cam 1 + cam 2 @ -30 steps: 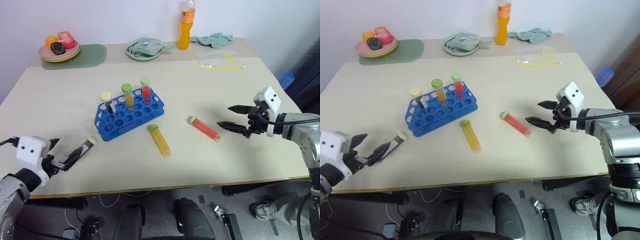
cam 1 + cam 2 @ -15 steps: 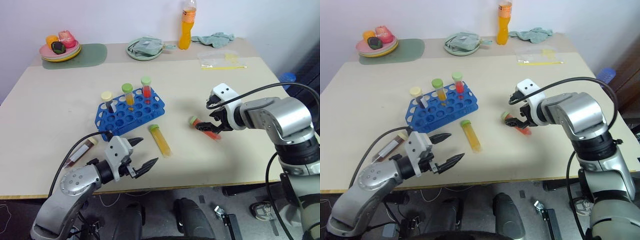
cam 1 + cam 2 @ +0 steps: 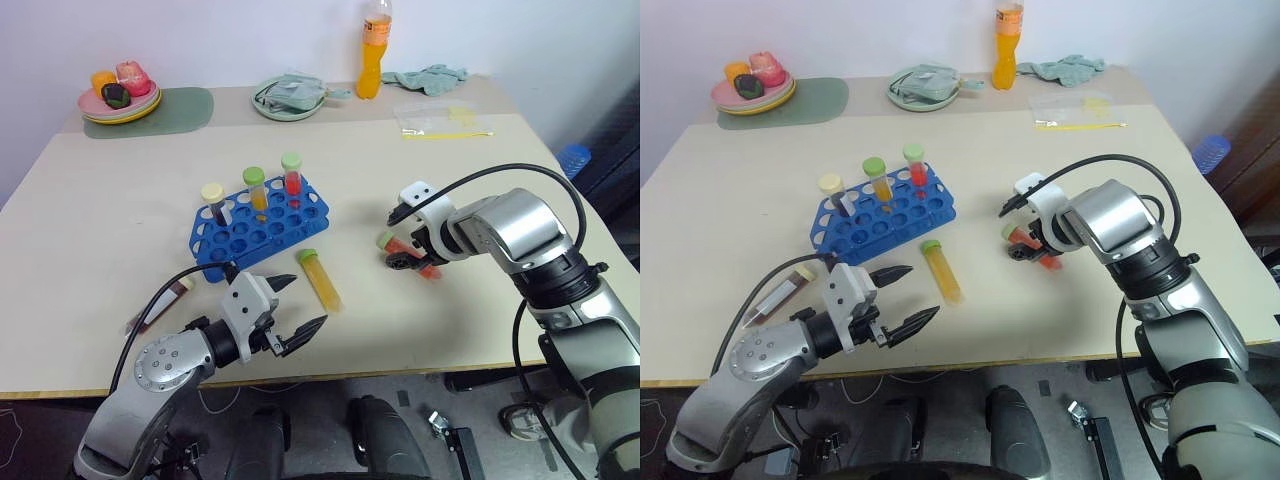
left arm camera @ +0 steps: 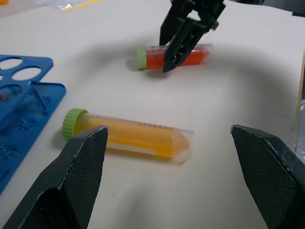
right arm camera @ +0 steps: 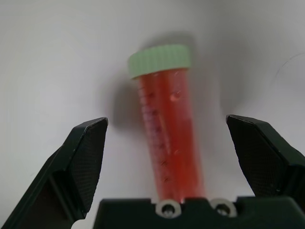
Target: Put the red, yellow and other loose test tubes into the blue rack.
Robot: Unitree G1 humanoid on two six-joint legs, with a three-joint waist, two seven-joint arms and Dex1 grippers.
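The blue rack point(image 3: 260, 228) stands mid-table with three capped tubes upright in its back row. Three loose test tubes lie on the table. The yellow one point(image 3: 320, 280) is just in front of the rack, the red one point(image 3: 412, 257) to its right, and the dark brown one point(image 3: 160, 305) at the left near the front edge. My right gripper point(image 3: 405, 252) points down over the red tube point(image 5: 167, 138), open, a finger on each side and neither touching. My left gripper point(image 3: 300, 303) is open and empty, low near the front edge, facing the yellow tube point(image 4: 128, 136).
Along the back edge are an orange drink bottle point(image 3: 373, 50), a plate with a green cloth point(image 3: 288, 97), stacked plates of toy food point(image 3: 120, 95) on a green mat point(image 3: 180, 110), a teal cloth point(image 3: 430, 78) and a plastic bag point(image 3: 435, 118).
My left arm swung right, away from the brown tube, to face the yellow one. My right gripper moved left, tipped downward and came over the red tube.
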